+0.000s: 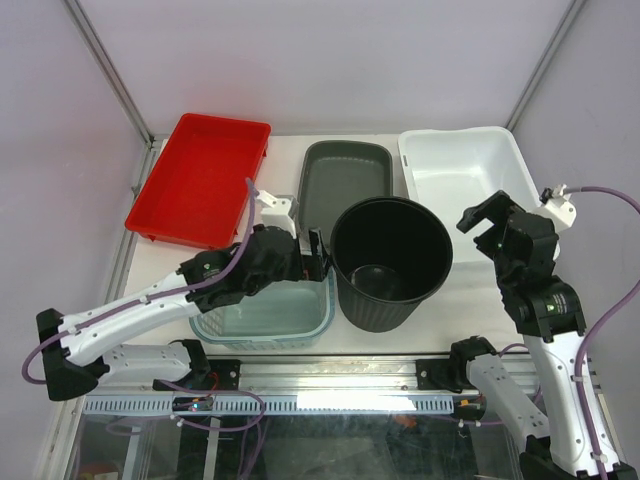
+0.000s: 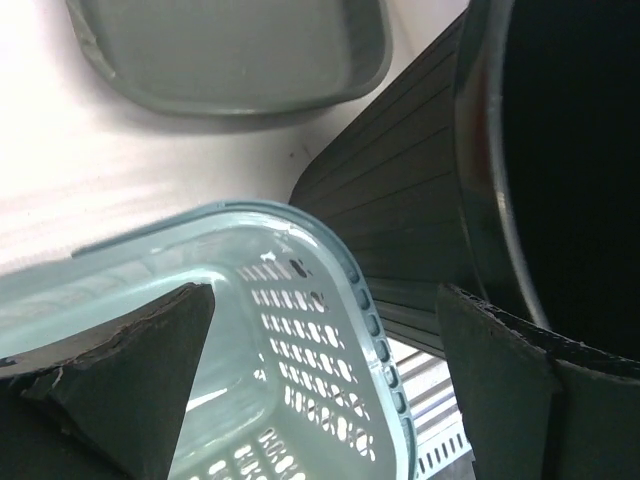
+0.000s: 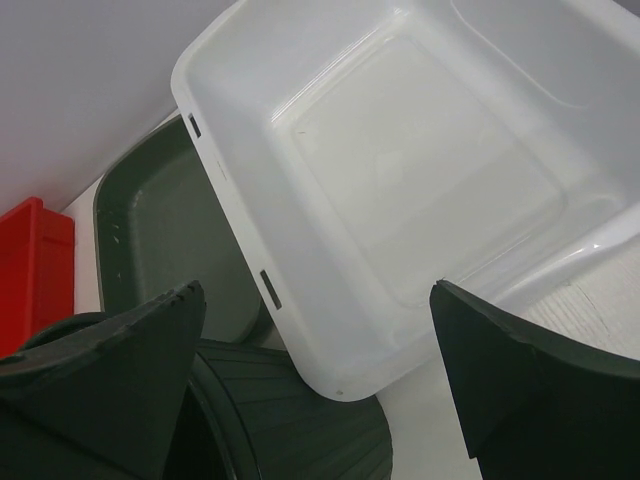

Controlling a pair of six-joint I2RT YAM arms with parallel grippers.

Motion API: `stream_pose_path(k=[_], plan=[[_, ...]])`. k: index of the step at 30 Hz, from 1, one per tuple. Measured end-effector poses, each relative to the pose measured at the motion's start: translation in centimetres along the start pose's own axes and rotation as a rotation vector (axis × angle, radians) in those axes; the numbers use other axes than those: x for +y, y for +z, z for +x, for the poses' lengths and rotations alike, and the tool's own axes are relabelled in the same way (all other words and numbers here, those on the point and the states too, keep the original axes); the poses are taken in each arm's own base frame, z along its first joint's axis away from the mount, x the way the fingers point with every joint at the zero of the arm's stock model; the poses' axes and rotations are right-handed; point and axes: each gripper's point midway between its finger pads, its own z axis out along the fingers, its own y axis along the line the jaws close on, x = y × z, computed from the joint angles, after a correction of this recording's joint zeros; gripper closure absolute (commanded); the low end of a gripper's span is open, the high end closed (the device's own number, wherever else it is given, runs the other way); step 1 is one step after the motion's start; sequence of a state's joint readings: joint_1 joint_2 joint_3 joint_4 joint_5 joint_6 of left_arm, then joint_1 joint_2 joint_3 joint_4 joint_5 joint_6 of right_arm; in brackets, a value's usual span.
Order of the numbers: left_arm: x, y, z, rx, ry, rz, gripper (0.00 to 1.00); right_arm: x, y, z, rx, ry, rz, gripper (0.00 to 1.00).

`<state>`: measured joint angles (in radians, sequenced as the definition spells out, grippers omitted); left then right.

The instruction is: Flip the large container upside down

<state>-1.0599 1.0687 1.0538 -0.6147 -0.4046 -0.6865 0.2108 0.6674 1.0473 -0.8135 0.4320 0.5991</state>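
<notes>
The large container is a black ribbed round bin. It stands upright in the middle of the table with its mouth facing up and nothing visible inside. My left gripper is open just left of its rim, above the basket's right edge. In the left wrist view the ribbed wall fills the right side, and the left gripper holds nothing. My right gripper hangs open to the right of the bin, a short gap away. In the right wrist view the bin lies low between the open fingers of the right gripper.
A pale teal perforated basket sits against the bin's left side near the front edge. A dark grey-green tray lies behind the bin, a red tray at the back left, and a white tub at the back right.
</notes>
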Motion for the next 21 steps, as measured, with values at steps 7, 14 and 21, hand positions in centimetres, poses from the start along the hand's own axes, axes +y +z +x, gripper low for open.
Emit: stream_pose_path(k=[7,14,21], plan=[[0.1,0.3,3.4,0.061,-0.026,-0.092,0.01,-0.4,-0.3,0.1,-0.015,-0.001,-0.005,0.0],[0.5,-0.2,3.3,0.047,-0.072,-0.104,0.03,-0.4,0.3,0.8,0.011,-0.011,0.005,0.01],[1.3,0.8,4.9,0.086,-0.074,-0.148,0.04,-0.3,0.3,1.0,0.019,-0.011,-0.002,0.0]])
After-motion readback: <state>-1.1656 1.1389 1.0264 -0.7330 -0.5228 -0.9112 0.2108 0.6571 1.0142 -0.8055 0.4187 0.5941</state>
